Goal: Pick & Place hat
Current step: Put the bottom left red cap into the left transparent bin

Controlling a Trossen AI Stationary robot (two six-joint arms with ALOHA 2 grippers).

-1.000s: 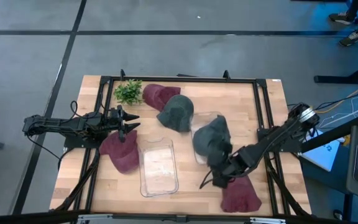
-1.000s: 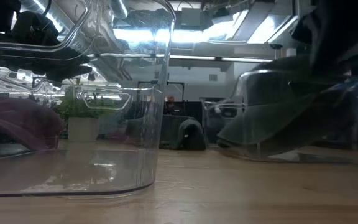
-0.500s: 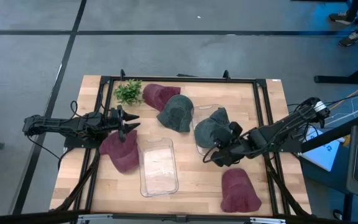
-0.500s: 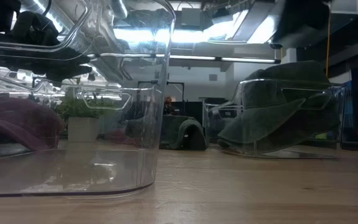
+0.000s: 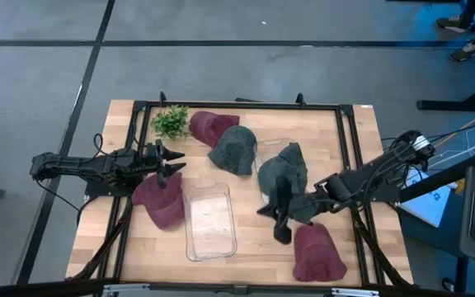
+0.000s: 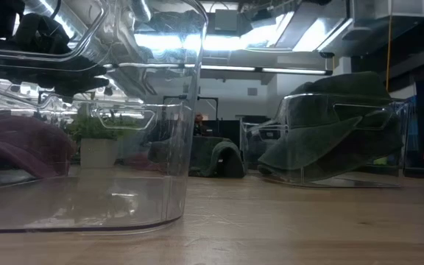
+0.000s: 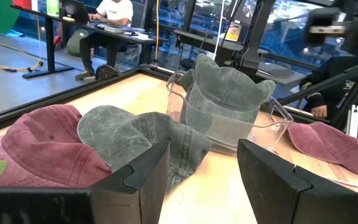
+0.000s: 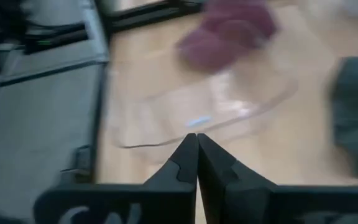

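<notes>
You're in a robotics lab: a wooden worktop (image 5: 246, 239) on grey concrete floor, a person (image 7: 107, 25) seated at a desk (image 7: 114, 31) beyond, exposed ceiling ducts (image 6: 65, 11) and strip lights (image 6: 256, 70) overhead.

Left dark six-joint arm lies stretched low from the table's left edge toward the middle, its two-finger left gripper (image 5: 170, 162) with fingers (image 7: 140, 176) parted, nothing between them. Right dark arm reaches in from the right edge, elbow raised, forearm angled down toward the front centre; its right gripper (image 5: 281, 232) has fingertips (image 8: 188, 149) pressed together, empty.
</notes>
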